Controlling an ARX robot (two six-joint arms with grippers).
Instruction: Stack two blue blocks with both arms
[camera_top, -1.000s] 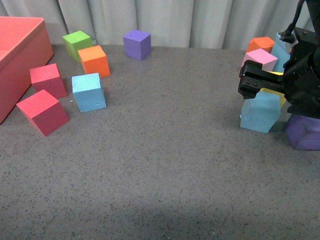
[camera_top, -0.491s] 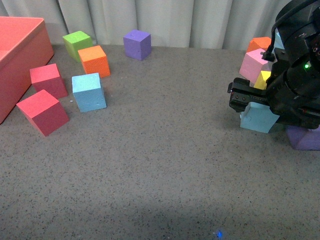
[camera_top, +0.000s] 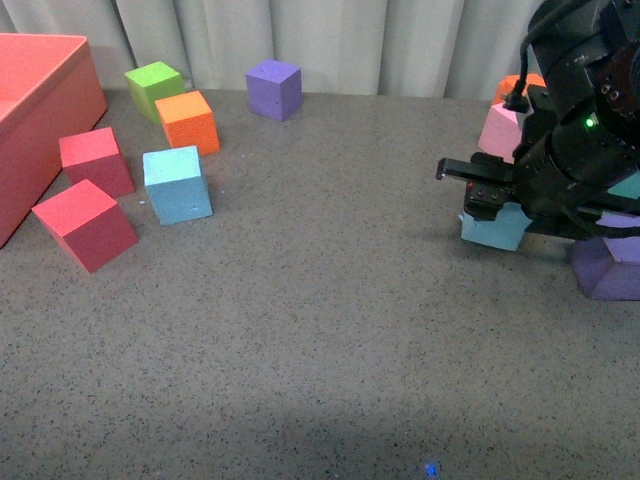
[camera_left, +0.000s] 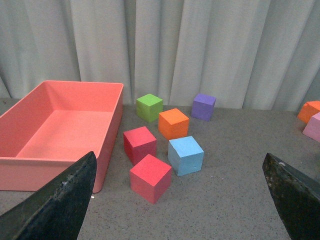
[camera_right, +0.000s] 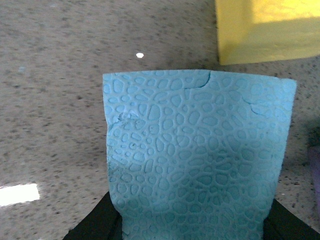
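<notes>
One blue block (camera_top: 177, 184) rests on the grey table at the left, beside two red cubes; the left wrist view shows this block (camera_left: 185, 155) too. My right gripper (camera_top: 490, 205) is closing on the other blue block (camera_top: 495, 230), at the right. That block (camera_right: 197, 155) fills the right wrist view, with small nicks along one edge. The left gripper (camera_left: 180, 200) is open, its two dark fingers (camera_left: 55, 205) wide apart with nothing between them, well short of the resting block. The left arm does not show in the front view.
A large red bin (camera_top: 35, 110) stands at the far left. Two red cubes (camera_top: 85, 225), an orange cube (camera_top: 188, 120), a green cube (camera_top: 154, 85) and a purple cube (camera_top: 274, 88) surround the left block. Pink (camera_top: 497, 128), orange and purple (camera_top: 605, 265) cubes crowd behind the right arm; a yellow cube (camera_right: 265, 30) lies beyond the right blue block.
My right gripper has come down and is closing on the right blue block, which has shifted a little leftward. The left blue block has not moved.
</notes>
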